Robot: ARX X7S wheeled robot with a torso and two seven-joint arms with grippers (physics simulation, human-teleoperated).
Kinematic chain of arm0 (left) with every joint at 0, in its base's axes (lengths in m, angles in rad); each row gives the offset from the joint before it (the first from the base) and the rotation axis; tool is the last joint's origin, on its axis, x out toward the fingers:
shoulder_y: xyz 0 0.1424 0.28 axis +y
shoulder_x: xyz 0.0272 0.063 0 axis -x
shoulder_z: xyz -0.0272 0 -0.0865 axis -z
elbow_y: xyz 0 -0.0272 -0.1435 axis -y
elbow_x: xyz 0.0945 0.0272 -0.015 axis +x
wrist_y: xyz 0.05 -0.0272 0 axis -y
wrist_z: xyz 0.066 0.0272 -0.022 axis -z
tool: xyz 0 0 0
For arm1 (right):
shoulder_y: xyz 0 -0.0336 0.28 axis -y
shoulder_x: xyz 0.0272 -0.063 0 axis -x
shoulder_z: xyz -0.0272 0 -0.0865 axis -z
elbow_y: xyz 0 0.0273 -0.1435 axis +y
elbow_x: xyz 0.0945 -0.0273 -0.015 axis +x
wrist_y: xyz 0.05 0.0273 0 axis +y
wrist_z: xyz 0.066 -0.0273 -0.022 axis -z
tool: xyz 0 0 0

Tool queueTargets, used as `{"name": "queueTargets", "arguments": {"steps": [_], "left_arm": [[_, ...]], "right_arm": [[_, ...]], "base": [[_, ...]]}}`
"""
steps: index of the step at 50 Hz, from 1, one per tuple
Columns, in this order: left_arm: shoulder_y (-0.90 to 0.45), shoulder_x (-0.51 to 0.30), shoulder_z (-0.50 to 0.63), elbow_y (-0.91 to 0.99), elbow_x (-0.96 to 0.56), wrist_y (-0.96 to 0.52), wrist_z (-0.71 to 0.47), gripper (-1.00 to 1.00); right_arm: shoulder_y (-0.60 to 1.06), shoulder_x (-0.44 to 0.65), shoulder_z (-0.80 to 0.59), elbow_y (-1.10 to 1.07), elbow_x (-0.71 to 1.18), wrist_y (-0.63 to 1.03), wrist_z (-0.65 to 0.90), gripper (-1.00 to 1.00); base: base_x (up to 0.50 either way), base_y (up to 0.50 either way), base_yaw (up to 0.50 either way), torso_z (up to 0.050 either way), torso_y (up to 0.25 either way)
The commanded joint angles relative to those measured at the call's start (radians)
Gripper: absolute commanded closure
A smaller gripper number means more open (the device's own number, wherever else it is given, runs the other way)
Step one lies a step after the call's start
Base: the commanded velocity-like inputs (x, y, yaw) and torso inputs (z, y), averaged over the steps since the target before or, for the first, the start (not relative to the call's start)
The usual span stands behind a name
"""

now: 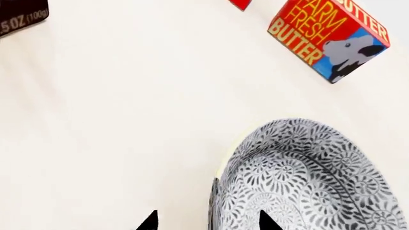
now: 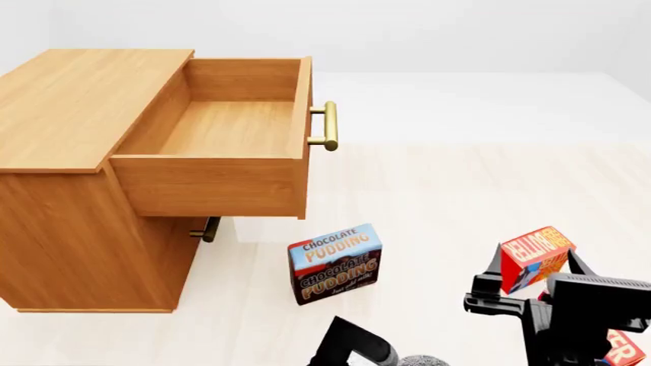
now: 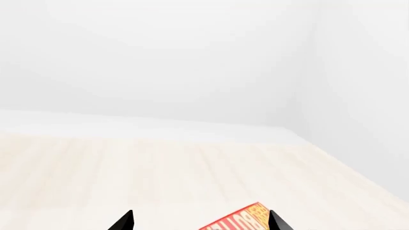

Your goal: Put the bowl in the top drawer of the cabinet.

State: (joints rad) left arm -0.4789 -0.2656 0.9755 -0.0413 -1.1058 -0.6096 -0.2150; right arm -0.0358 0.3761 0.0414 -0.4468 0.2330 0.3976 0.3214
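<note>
Pale wood floor (image 2: 458, 191) under white walls, wide and bare on the right and far side. Cabinet (image 2: 61, 152) at left, top drawer (image 2: 219, 126) pulled fully out, its inside bare, brass handle (image 2: 328, 126) jutting right past the front edge. Lower handle (image 2: 209, 229) just visible beneath the drawer's overhang. Pudding box (image 2: 336, 263) upright near the drawer's front corner, with floor showing between box and cabinet. Jello box (image 2: 534, 259) farther right, just beside the right arm (image 2: 569, 305).

Bowl (image 1: 313, 177) seen in the left wrist view, on the floor, rim edge between the left claw (image 1: 208, 223) tips; one tip over the bowl's inside, the other outside the wall, spread wide, not gripping. Butter box (image 1: 329, 36) apart from the bowl, bare floor between. Dark box corner (image 1: 19, 17) at the frame's edge.

Right claw (image 3: 201, 221) tips spread wide, nothing held, a red box (image 3: 240, 220) on the floor seen between the tips.
</note>
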Motion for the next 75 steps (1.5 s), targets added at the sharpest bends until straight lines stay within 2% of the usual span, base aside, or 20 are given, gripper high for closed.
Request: {"name": "queueTargets", "arguments": {"steps": [1, 12, 32, 52, 64, 75], "left_arm": [[0.022, 0.030, 0.041, -0.097, 0.081, -0.003, -0.009, 1.00], [0.034, 0.014, 0.029, -0.054, 0.081, 0.021, -0.025, 1.00], [0.068, -0.130, -0.118, 0.252, 0.002, 0.133, -0.072, 1.00], [0.075, -0.233, -0.226, 0.404, -0.054, 0.202, -0.089, 1.00], [0.065, -0.312, -0.313, 0.473, -0.121, 0.227, -0.132, 1.00], [0.029, -0.384, -0.396, 0.546, -0.306, 0.209, -0.199, 1.00]], "right_arm": [[-0.013, 0.000, 0.008, 0.000, 0.009, -0.017, -0.002, -1.00], [-0.019, 0.004, 0.011, -0.001, 0.016, -0.022, -0.004, -1.00], [0.011, -0.014, -0.029, 0.038, 0.000, -0.034, 0.003, -1.00], [-0.052, 0.011, 0.009, 0.002, 0.031, -0.054, -0.009, -1.00], [-0.021, -0.006, -0.034, 0.059, 0.014, -0.069, -0.015, -1.00], [0.016, -0.028, -0.098, 0.126, -0.014, -0.087, -0.026, -1.00]], "base": [[0.00, 0.00, 0.00, 0.000, 0.000], [0.00, 0.00, 0.00, 0.000, 0.000], [0.00, 0.00, 0.00, 0.000, 0.000], [0.00, 0.00, 0.00, 0.000, 0.000], [0.00, 0.00, 0.00, 0.000, 0.000], [0.00, 0.00, 0.00, 0.000, 0.000]]}}
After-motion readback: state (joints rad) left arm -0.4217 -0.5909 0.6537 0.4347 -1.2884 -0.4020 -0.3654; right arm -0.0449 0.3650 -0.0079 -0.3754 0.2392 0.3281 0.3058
